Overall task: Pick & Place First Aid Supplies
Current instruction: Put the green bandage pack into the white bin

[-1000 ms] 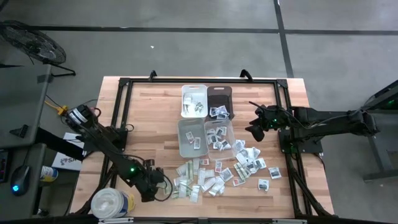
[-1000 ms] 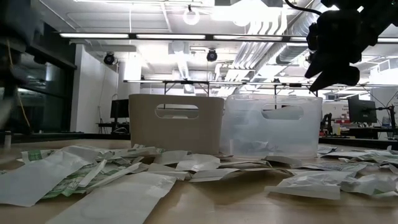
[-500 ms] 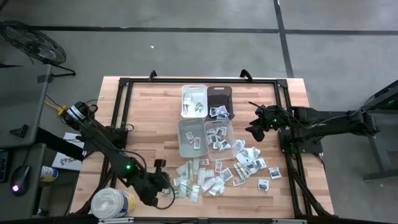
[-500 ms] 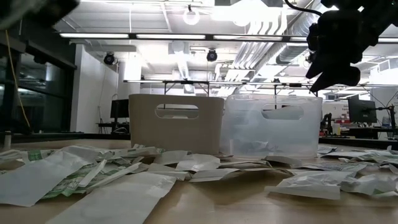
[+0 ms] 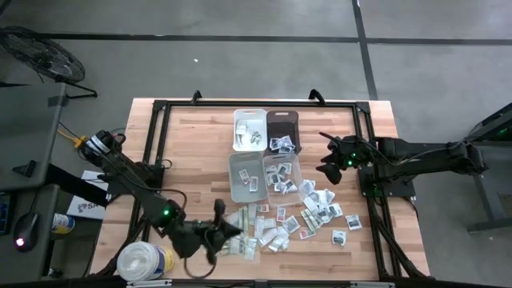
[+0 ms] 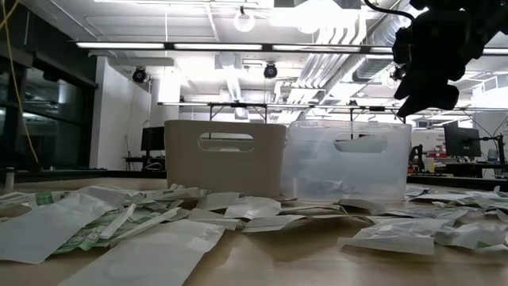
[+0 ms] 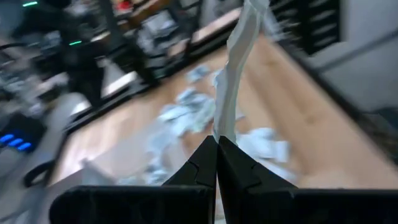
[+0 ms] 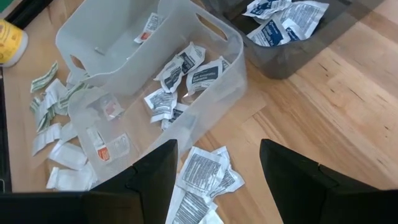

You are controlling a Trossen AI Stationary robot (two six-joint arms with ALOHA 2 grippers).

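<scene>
Pinching one white packet [image 7: 235,74] edge-on in our closed left gripper [image 7: 217,144] near the bench's front edge, its length pointing straight outward, we keep the empty right gripper [image 8: 217,163] partly open beside the clear bin [image 8: 186,93].

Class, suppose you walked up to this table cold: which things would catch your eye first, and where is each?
First, the scatter of paper packets spread over the table's front middle, before four small bins. Next, the left gripper, shut on one thin white packet, above the pile's left edge. The right gripper hangs open near the bins' right side.
</scene>
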